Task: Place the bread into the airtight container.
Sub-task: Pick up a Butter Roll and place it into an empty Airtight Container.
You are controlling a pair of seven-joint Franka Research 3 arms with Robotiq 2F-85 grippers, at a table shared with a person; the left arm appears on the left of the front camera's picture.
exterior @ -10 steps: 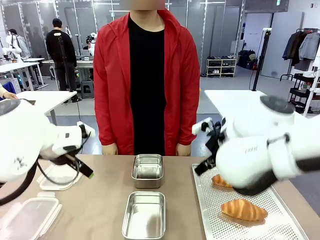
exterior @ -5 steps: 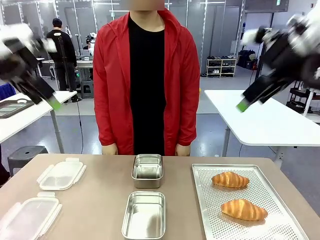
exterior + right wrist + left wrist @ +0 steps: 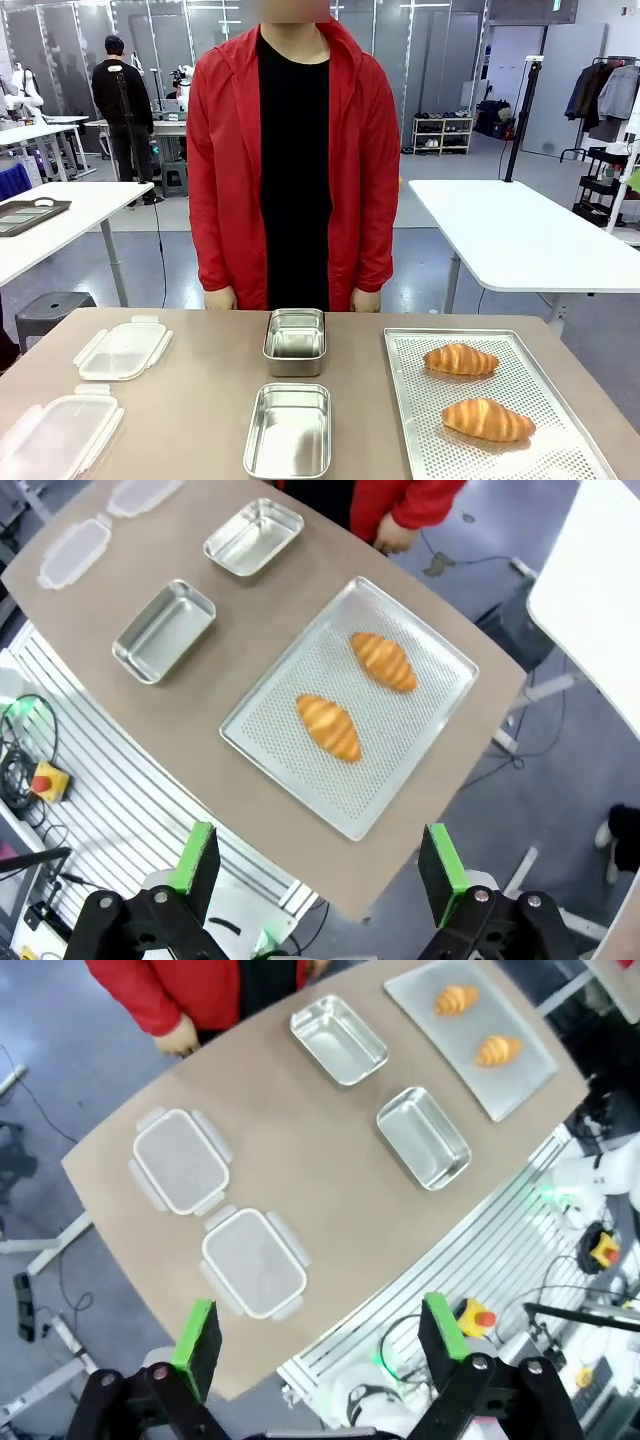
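Two croissants, the bread, lie on a perforated metal tray at the table's right: one farther back, one nearer. Two lidless steel containers stand mid-table, the far one by the person, the near one in front. My left gripper and right gripper hang high above the table, both open with nothing between their fingers.
Two clear snap lids lie at the table's left. A person in a red jacket stands at the far edge, hands resting at the rim. Aluminium framing and cables run below the near edge.
Both arms have swung up from low over the table, past the picture's top corners, and out of the front view. Bread, containers and lids lie where they were.
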